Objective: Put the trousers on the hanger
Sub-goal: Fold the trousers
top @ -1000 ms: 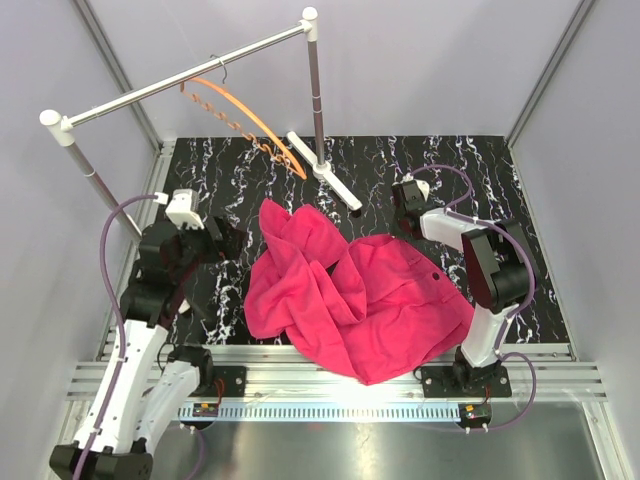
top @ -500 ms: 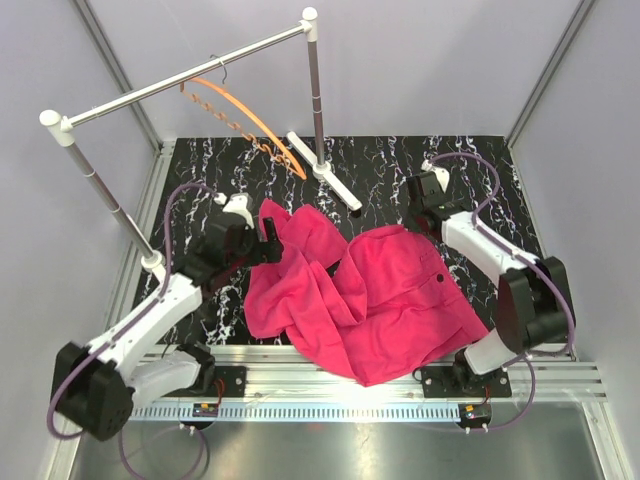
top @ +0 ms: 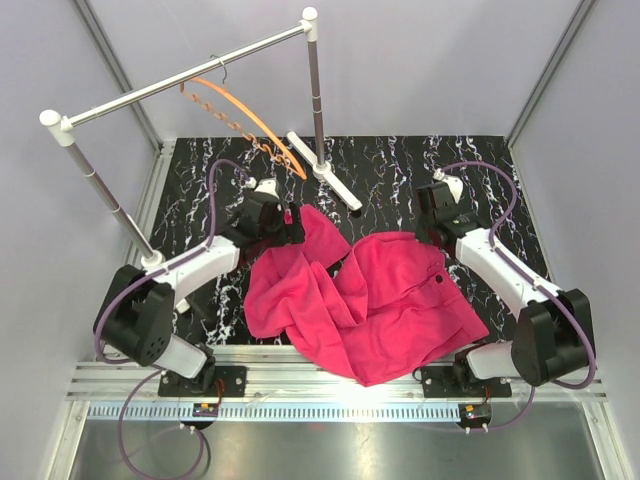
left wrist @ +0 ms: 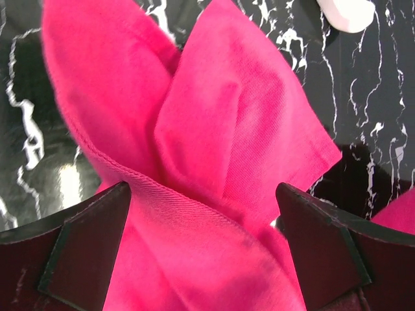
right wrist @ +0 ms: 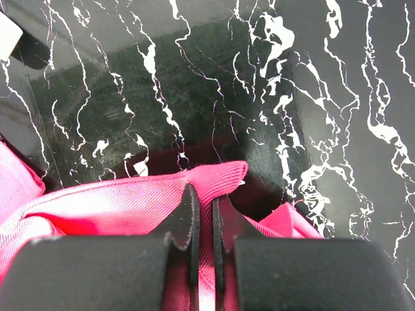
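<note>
The magenta trousers (top: 370, 300) lie crumpled on the black marbled table (top: 490, 170), dark waist button (top: 437, 279) at the right. The orange hanger (top: 250, 120) hangs by its hook from the silver rail, behind the trousers. My left gripper (top: 290, 225) is open, jaws wide apart, straddling a raised fold at the trousers' far left corner (left wrist: 214, 129); midpoint between its fingertips (left wrist: 204, 220). My right gripper (top: 432, 228) sits at the trousers' far right edge. In the right wrist view it (right wrist: 205, 201) is shut on a fold of the cloth (right wrist: 97, 207).
The silver rail (top: 190, 75) with white end caps stands on two posts; its right post (top: 316, 90) rises from a white foot (top: 325, 180) just behind the trousers, also in the left wrist view (left wrist: 350, 13). Grey walls enclose the table.
My left arm has stretched forward and right, bringing its gripper onto the trousers' far left corner. My right arm has unfolded, its gripper lifting the trousers' far right edge.
</note>
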Tool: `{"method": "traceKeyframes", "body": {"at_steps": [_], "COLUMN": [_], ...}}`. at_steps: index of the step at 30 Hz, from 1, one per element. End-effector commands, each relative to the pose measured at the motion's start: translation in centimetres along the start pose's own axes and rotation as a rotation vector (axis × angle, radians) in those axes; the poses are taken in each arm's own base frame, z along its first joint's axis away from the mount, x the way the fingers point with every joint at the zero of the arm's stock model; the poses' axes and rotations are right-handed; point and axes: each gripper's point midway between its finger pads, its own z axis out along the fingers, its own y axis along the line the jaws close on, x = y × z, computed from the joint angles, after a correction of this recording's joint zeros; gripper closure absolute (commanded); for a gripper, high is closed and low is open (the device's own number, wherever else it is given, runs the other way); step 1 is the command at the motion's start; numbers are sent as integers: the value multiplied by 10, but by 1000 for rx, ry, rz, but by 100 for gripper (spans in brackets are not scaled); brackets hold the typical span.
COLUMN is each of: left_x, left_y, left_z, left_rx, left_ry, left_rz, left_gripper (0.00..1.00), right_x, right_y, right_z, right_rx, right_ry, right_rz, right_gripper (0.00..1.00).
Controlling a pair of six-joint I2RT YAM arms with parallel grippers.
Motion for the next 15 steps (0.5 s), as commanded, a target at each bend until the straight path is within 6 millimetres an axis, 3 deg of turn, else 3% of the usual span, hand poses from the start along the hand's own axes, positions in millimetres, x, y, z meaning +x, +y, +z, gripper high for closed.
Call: {"method": "traceKeyframes", "body": {"at_steps": [1, 6, 13, 15], "left_x": [-28, 3, 23, 27], "left_y": [-17, -3, 7, 9], "left_z": [10, 14, -1, 1], "left_rx": [20, -4, -3, -9], "left_ry": [-58, 13, 18, 27], "left_rz": [1, -21, -37, -30], "left_gripper": [1, 3, 7, 22], "right_x": [-8, -10, -10, -11], "right_y": [-5, -10, -12, -11], "right_z": [-12, -15, -12, -12], "right_rx": [10, 32, 44, 43], "right_ry": [-38, -45, -46, -48], "right_rz": [10, 3, -3, 0], "right_gripper": [100, 100, 100, 100]}}
